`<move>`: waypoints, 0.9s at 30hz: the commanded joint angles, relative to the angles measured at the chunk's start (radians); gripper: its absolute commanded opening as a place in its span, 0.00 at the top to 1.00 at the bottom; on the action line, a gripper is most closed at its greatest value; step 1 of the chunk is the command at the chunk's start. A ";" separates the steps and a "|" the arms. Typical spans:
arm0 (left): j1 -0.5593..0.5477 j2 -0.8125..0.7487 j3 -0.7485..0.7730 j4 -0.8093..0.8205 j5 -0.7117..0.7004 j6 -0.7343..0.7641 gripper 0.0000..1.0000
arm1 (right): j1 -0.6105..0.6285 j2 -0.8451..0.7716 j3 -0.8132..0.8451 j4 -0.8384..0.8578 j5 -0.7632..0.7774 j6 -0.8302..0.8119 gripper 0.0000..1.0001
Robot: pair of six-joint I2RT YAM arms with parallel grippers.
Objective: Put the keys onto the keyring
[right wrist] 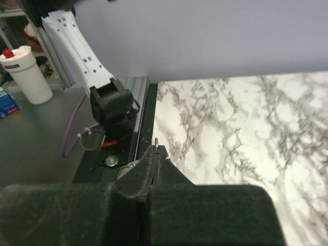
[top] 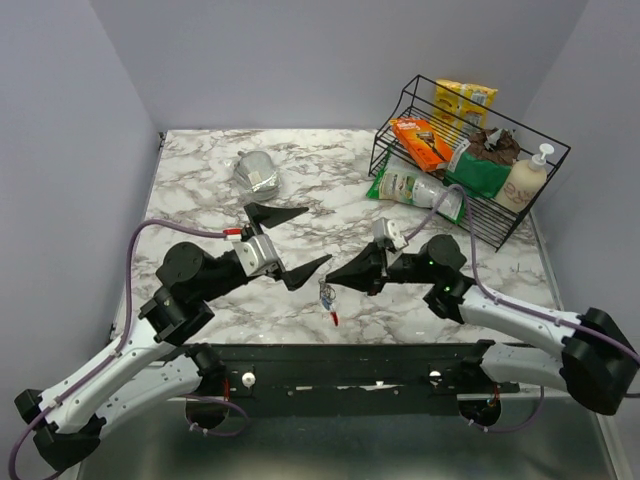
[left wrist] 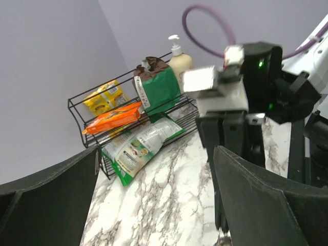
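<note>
1. Currently the right gripper [top: 330, 283] is clenched, its black fingers pressed flat together and pointing sideways toward the left gripper.
2. From the right wrist view, a thin sliver of silver metal [right wrist: 156, 140] stands pinched at the very tip of the closed fingers [right wrist: 148, 169].
3. The keyring [top: 327, 298] sits right at that tip in the overhead view, near the table's front edge and between the two arms; its red tag [top: 332, 317] trails toward the camera.
4. The keys are too small to tell apart from the cluster of metal there.
5. The left gripper [top: 316, 235] is spread fully wide and grasps nothing; it faces the right gripper from just beside it.
6. A crumpled silver pouch [top: 258, 172] lies farther back on the table.
7. A black wire basket [top: 520, 225] at the far right holds a soap pump bottle [top: 527, 178], a green bag [top: 480, 170], an orange packet [top: 418, 140] and yellow boxes [top: 463, 100].
8. A green-and-white pouch [top: 410, 187] lies against the basket's front.
</note>
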 commanded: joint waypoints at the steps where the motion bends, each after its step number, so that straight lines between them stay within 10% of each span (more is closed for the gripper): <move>1: -0.001 -0.026 0.000 0.006 -0.094 0.016 0.01 | 0.001 0.134 0.027 0.156 -0.064 0.078 1.00; 27: -0.001 -0.035 -0.012 -0.009 -0.071 0.015 0.01 | 0.020 0.326 -0.006 0.130 0.063 0.161 1.00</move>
